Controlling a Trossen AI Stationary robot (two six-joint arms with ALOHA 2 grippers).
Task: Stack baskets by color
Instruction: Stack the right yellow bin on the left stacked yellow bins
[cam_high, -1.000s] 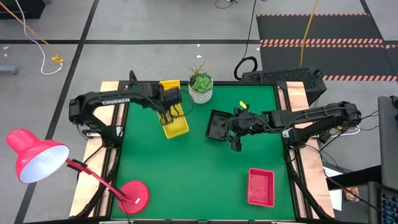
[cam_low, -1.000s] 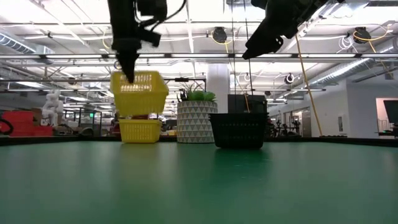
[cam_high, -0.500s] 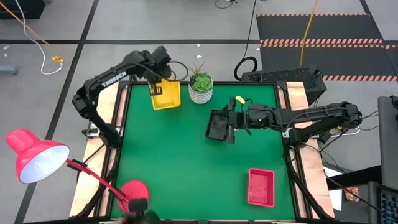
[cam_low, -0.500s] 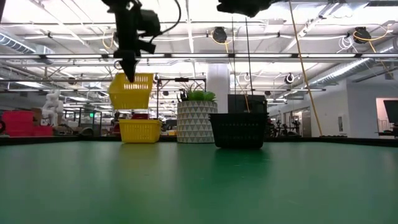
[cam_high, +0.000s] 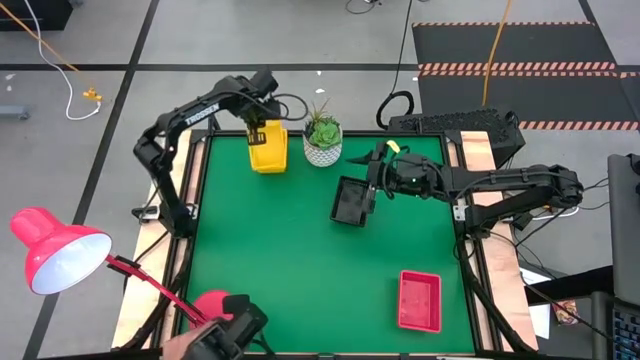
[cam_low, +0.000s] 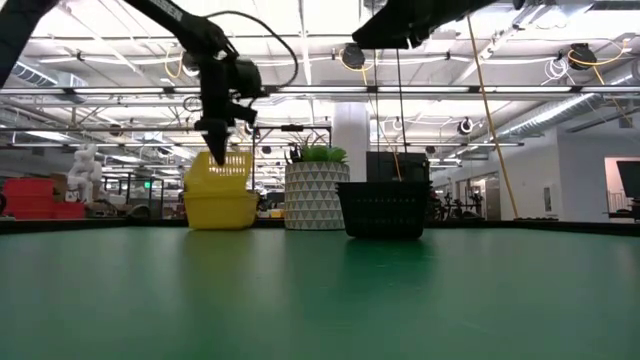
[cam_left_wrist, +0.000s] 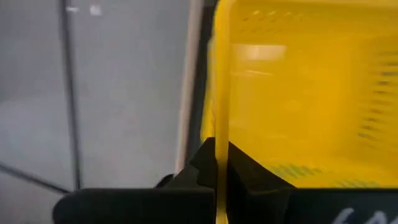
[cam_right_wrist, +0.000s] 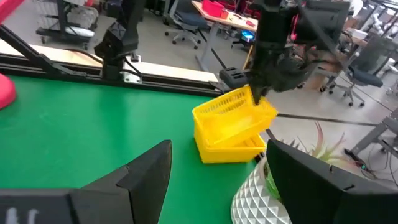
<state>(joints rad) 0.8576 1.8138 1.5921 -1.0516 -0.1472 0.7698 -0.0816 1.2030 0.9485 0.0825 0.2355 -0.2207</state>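
Yellow on yellow is the story at the far-left corner of the worktop. The left gripper has its jaws pinched shut on the rim wall of the upper yellow basket, and that basket sits tilted into the lower yellow basket beneath it, part nested, not flat. In the right wrist view the top one is clearly canted, its gripped side riding higher. So the relation that matters: the held basket is directly over its mate and only needs to level and drop. From above, the yellow pair runs its long axis away from the near edge, just beside the white plant pot.

Left arm reaches far out and over the corner, wrist pointing steeply down; its own camera shows the 2 fingers clamped either side of the thin yellow wall.

Over to the right gripper: jaws spread wide, holding nothing, hovering above the far edge of the black basket stack mid-worktop. That black stack lies just below and to the near side of those jaws. The right arm stretches in high from its own side, and it is plainly the nearer arm for black. Red basket sits alone, well apart, toward the near-right corner.
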